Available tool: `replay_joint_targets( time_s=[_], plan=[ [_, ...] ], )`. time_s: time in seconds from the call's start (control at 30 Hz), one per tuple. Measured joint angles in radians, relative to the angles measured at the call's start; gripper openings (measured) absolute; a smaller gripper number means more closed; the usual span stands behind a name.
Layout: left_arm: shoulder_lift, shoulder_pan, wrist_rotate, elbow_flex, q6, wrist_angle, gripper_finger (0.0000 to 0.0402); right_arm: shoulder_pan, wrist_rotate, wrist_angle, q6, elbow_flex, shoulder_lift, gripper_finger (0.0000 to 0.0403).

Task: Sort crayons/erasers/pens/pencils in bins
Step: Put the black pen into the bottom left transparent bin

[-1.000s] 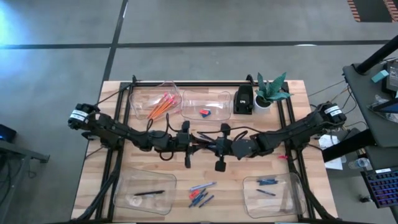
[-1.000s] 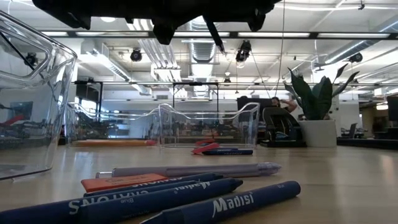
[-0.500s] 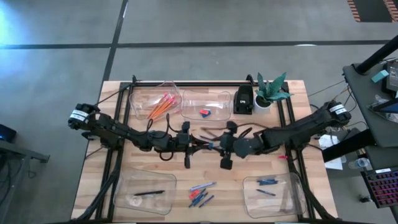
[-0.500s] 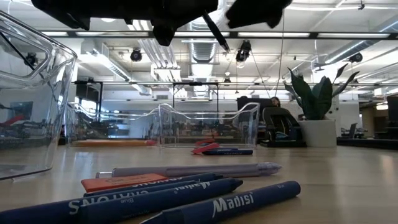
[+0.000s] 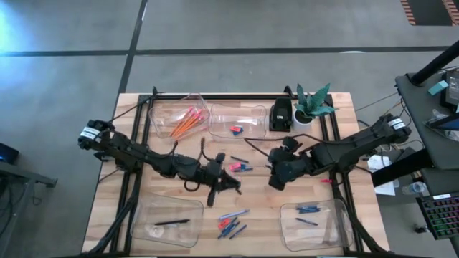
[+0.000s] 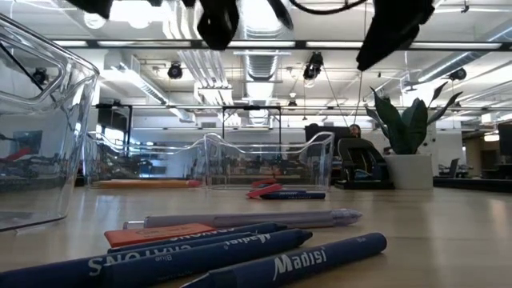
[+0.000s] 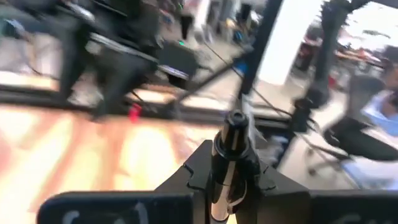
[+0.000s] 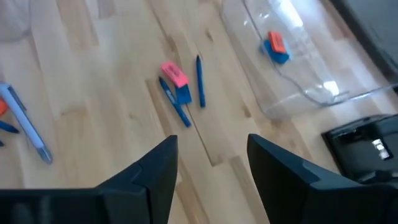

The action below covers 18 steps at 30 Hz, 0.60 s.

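My left gripper [image 5: 224, 185] hangs over the table's middle, shut on a dark pen [image 7: 233, 134]. My right gripper [image 5: 275, 176] stands open to its right, above the table, nothing between its fingers [image 8: 155, 177]. Below and between them lie a pink eraser [image 8: 175, 73], a blue eraser [image 8: 183, 94] and blue crayons [image 8: 198, 81] flat on the wood. Pencils [image 5: 185, 120] lie in the far left bin [image 5: 159, 113], erasers [image 5: 235, 130] in the far middle bin [image 5: 252, 115], a pen [image 5: 171, 222] in the near left bin [image 5: 154, 231], crayons [image 5: 307, 210] in the near right bin [image 5: 330, 228]. My left gripper pinches the pen's barrel [image 7: 225, 180] between its two fingers. The pen runs along the fingers and sticks out ahead of them, its ringed end [image 7: 235, 119] free. It is lifted clear of the table.
A loose pile of crayons, an orange-red piece and a grey pen [image 5: 231, 223] lies near the front edge between the near bins. A small black box [image 5: 281, 115] and a potted plant [image 5: 313, 106] stand at the far right. Black frame rails run along both sides.
My right gripper has opened and drawn away toward the table's right edge, apart from the left gripper. My left gripper, still shut on the pen, has turned and gone a little toward the near edge.
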Motion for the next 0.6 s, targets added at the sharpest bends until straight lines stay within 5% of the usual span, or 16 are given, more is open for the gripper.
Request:
replay_joint_targets(
  time_s=[0.2,0.6],
  plan=[
    [-0.003,-0.126,0.005,0.150,-0.058,-0.352,0.0017,-0.001,0.002,0.010,0.012,-0.063,0.000,0.0175],
    [-0.053,-0.266,-0.030,0.366,-0.553,-1.065,0.0017,-0.001,0.006,0.239,-0.007,-0.168,0.000,0.0173]
  ],
)
